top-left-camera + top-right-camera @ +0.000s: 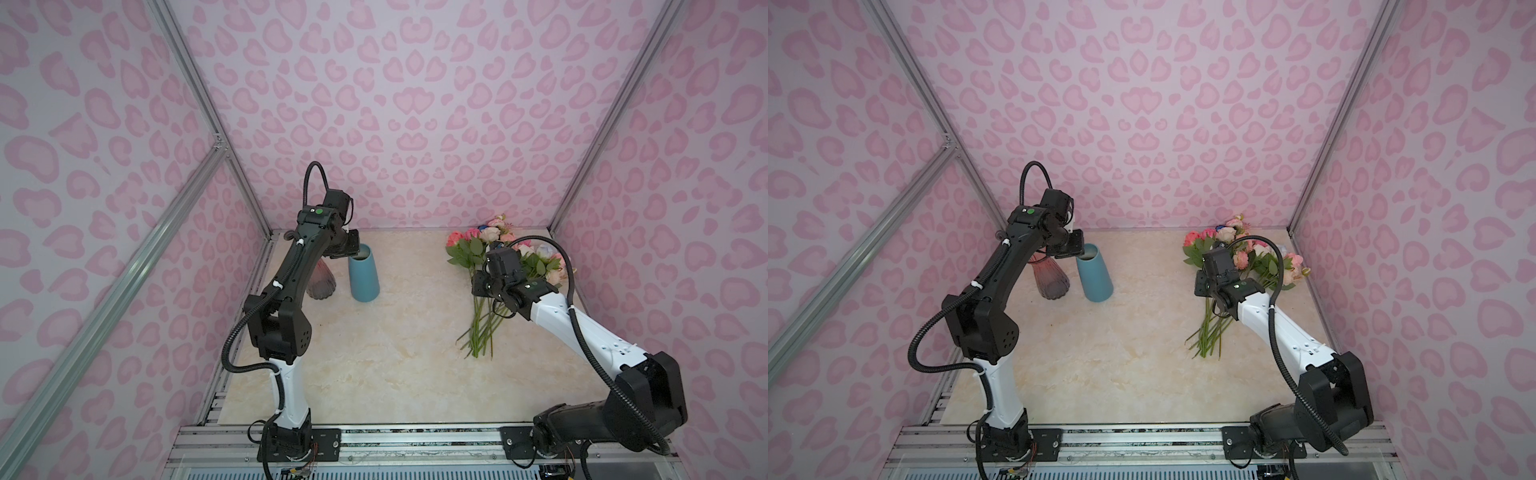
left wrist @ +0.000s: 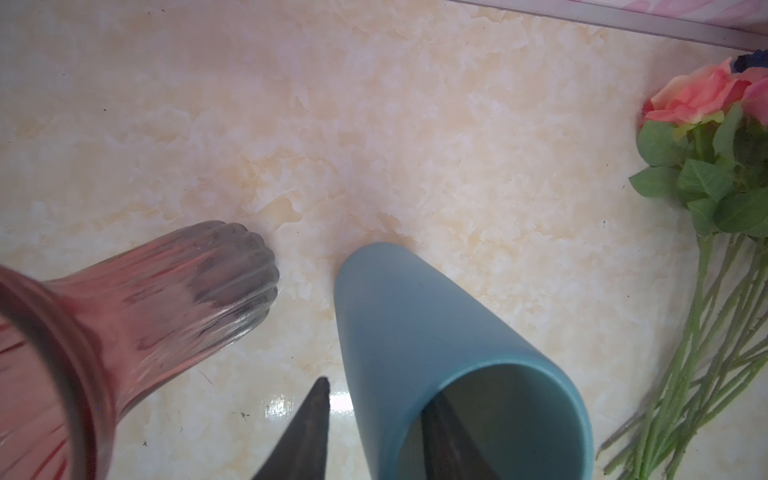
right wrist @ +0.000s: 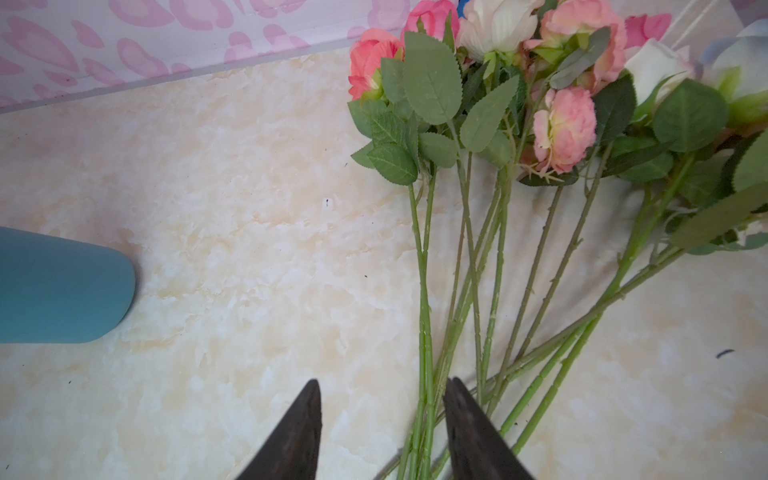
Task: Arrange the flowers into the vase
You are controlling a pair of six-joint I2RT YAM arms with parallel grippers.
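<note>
Blue vase (image 1: 365,279) stands upright at far left of counter (image 1: 395,357). Ribbed pink glass vase (image 1: 1054,284) is just left of it, also upright. Small gap between them, not touching. Left arm (image 1: 291,270) hides part of the glass vase in both top views.

Left gripper (image 2: 376,397) sits at the blue vase's rim, straddling the wall. One finger (image 2: 451,440) is down inside the mouth, the other (image 2: 305,432) is outside on the glass-vase side. Left wrist view shows a sliver of counter between outer finger and wall, so jaws are apart, not clamped yet. Inner finger contact with wall: can't tell.

Flowers (image 1: 467,249) lie flat in a loose bunch at far right of counter, well apart from both vases. Blooms (image 3: 563,129) point to the far wall, stem ends (image 1: 482,345) point near and fan out a bit. Colours seen: pink, coral, cream, white, pale blue, plus a deep blue bloom (image 2: 752,60) at the far end. Green leaves sit under the heads.

Right arm (image 1: 552,311) reaches over mid-bunch and covers it in both top views. Right gripper (image 3: 384,381) hangs well above the stems, fingers spread. In the right wrist view several stems run between the fingers, hard by one finger (image 3: 473,436), with wide bare counter to the other. Released, nothing pinched. Tip contact with counter: none.
</note>
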